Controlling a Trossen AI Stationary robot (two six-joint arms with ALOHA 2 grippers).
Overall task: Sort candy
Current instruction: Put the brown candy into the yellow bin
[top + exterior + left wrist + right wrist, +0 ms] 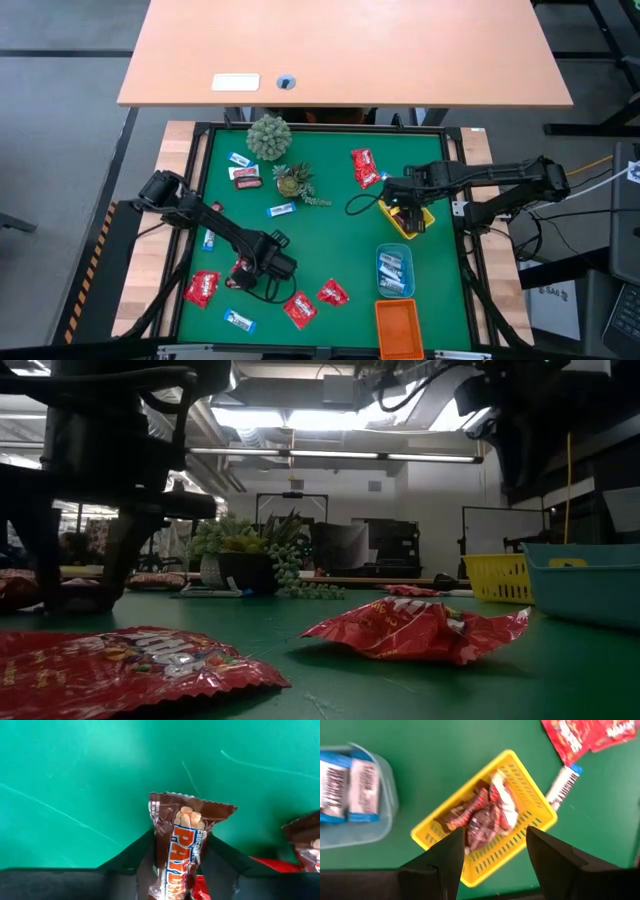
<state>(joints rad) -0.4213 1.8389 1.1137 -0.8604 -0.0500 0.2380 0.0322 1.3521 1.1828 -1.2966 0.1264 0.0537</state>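
Note:
Candy lies scattered on the green mat (330, 240): red packets (202, 288), blue-and-white wrappers (282, 210) and brown mini bars (245, 178). My left gripper (243, 268) is down at the mat's near left, shut on a brown mini bar (182, 835). A second brown bar (305, 840) lies beside it. My right gripper (495, 865) hangs open and holds nothing, above the yellow tray (520, 785), which holds brown bars (480, 817). My left gripper pinches the brown mini bar by its two long sides (162, 855) between its two fingers. The fingers come from above, pointing down, and lie across the bar. The bar lies flat on the mat, and its crimped end (192, 802) sticks out past the fingers.
A blue tray (395, 290) with blue-and-white wrappers and an orange tray (398, 325) stand at the near right. Two small green plants (270, 135) (293, 180) stand at the far side. A red packet (420, 630) lies close to the near edge.

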